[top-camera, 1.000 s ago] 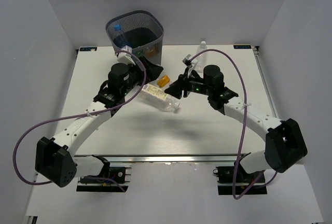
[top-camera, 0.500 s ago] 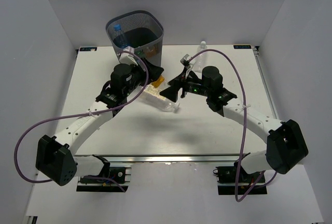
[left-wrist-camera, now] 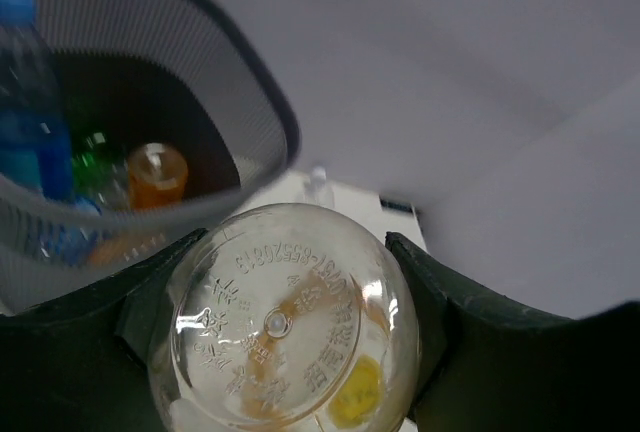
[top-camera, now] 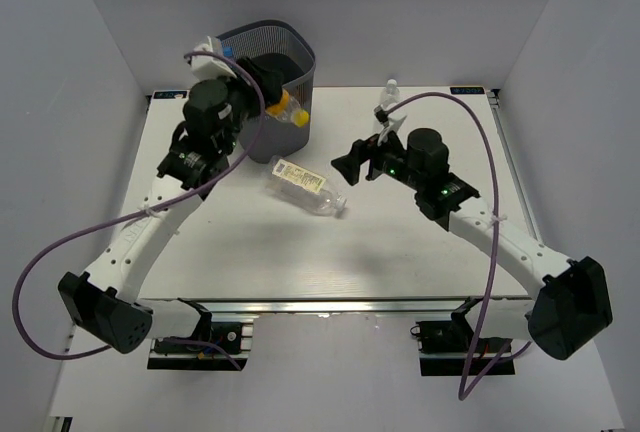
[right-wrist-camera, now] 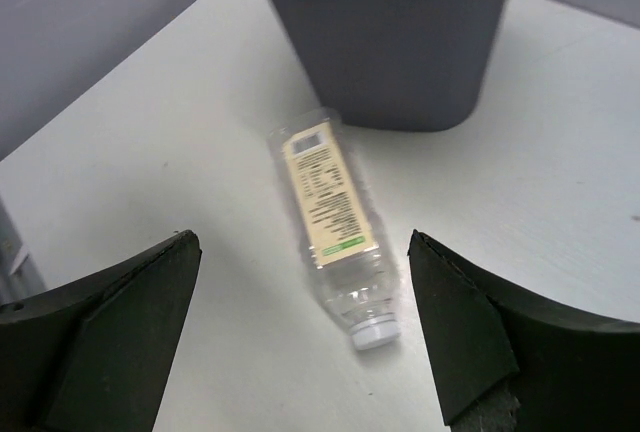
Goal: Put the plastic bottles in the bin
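Note:
My left gripper [top-camera: 281, 108] is shut on a stubby orange bottle [top-camera: 287, 111], held in the air against the near right rim of the bin [top-camera: 300, 50]. The left wrist view shows the bottle's clear base [left-wrist-camera: 285, 337] clamped between both fingers, with the mesh bin [left-wrist-camera: 268, 102] just beyond. Inside the bin lie a blue-labelled bottle [left-wrist-camera: 25, 137], a green one [left-wrist-camera: 95, 152] and an orange one [left-wrist-camera: 156, 173]. A clear bottle with a cream label [top-camera: 306, 184] [right-wrist-camera: 330, 207] lies on the table. My right gripper [top-camera: 350, 165] [right-wrist-camera: 301, 242] stands open to its right, apart from it.
A small clear bottle [top-camera: 391, 87] stands upright at the table's far edge, right of the bin, also visible in the left wrist view as a small clear bottle [left-wrist-camera: 318, 187]. White walls close in on the left, right and back.
My left gripper shut on the orange bottle on the table and lifted it up and back to the bin's rim. My right gripper opened and drew back to the right.

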Robot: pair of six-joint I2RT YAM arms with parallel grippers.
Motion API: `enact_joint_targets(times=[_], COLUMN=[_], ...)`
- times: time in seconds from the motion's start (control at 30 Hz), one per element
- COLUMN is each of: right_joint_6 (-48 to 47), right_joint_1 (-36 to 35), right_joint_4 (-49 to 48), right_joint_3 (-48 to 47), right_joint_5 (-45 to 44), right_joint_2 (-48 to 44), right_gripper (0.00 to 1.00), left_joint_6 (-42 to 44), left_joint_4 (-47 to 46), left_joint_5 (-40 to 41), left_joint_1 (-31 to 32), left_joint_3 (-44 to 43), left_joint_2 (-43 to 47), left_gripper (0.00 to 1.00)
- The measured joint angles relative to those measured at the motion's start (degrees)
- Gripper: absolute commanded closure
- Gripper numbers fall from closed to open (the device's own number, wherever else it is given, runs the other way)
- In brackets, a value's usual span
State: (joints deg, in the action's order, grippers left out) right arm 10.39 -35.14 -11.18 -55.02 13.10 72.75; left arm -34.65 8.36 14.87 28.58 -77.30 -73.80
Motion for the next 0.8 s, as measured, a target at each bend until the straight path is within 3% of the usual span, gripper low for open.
enact_joint_targets(times=[0.27, 0.4, 0.47, 0.6, 0.67, 0.8], right_joint_6=[0.17, 0.76, 0.81, 0.76, 0.72, 0.76], right_joint_1=[8.13, 11.72, 12.85, 14.84, 15.56, 16.72], right_joint_4=[1.22, 2.71, 2.80, 3.10, 3.13, 3.43], right_joint_3=[2.80, 3.41, 3.41, 3.41, 3.41, 2.86], right_joint_5=[-5.14, -6.47, -7.34, -8.79, -9.68, -11.06], right_joint_2=[-2.69, -2.64, -2.64, -2.51, -1.95, 1.75], right_gripper=[0.11, 0.11, 0.11, 0.11, 0.11, 0.11], left_joint_6=[3.28, 5.68, 7.28, 10.45, 11.96, 13.16], left_joint_4=[-1.09, -1.07, -0.55, 2.25, 3.91, 6.08], left_joint_5=[6.88, 8.83, 8.92, 8.55, 8.24, 8.17], left_joint_1=[-11.15, -15.06, -15.19, -14.93, -14.88, -14.84], left_joint_3=[-18.16, -27.65, -32.33, -41.11, -44.59, -44.92], left_joint_2=[-10.14, -19.71, -25.00, -35.30, -39.39, -42.95], left_gripper=[0.60, 0.46, 0.44, 0.22, 0.02, 0.02])
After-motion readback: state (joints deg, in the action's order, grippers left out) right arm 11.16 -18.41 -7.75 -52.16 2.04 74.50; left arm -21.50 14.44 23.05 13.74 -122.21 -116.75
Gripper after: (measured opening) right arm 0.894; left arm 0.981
